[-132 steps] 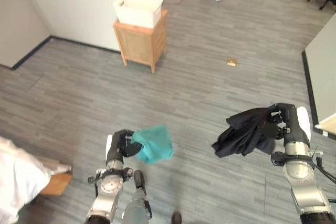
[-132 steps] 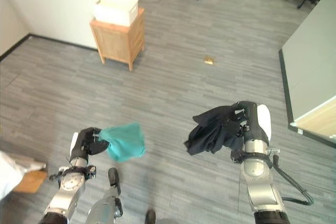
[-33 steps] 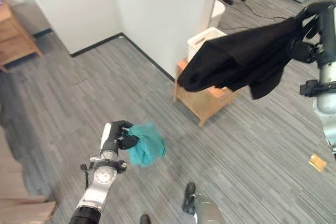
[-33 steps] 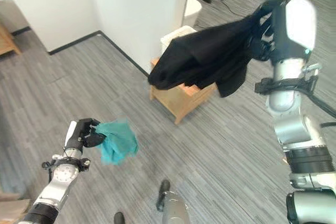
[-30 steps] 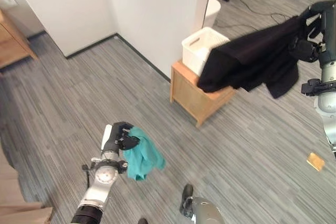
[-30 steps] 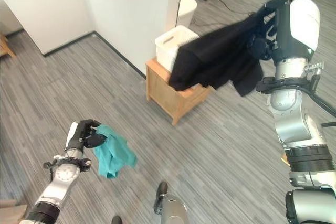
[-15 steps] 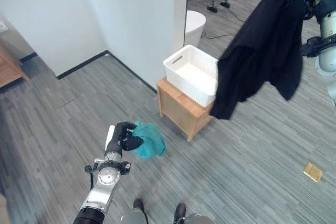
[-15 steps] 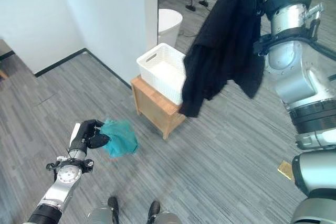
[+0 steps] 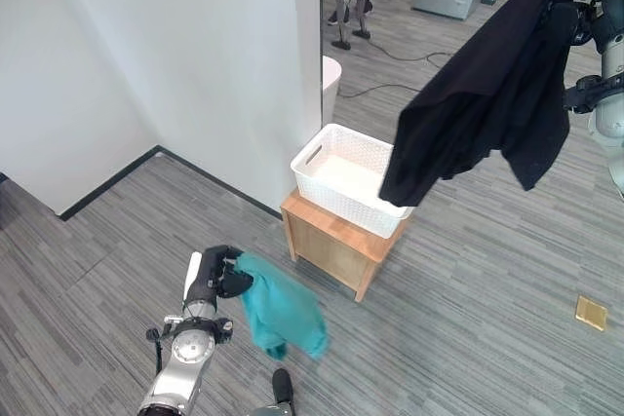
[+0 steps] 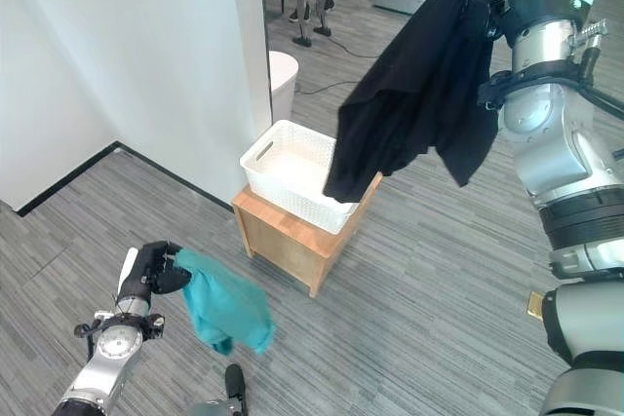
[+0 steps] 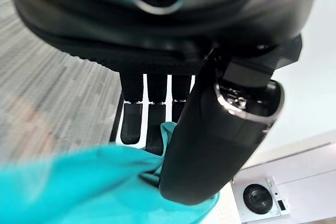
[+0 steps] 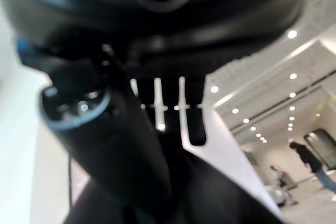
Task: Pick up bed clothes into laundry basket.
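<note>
Nothing is in the white slatted plastic laundry basket (image 9: 349, 174) yet (on its small wooden stand (image 9: 336, 244)). The right hand (image 10: 485, 9) clenches a black garment (image 9: 487, 94) above it; the left hand (image 9: 216, 274) grips a crumpled teal cloth (image 9: 281, 307).

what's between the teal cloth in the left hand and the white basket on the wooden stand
Just bare grey floor. In the left eye view the teal cloth hangs from the left hand, short of the wooden stand that holds the white basket.
</note>
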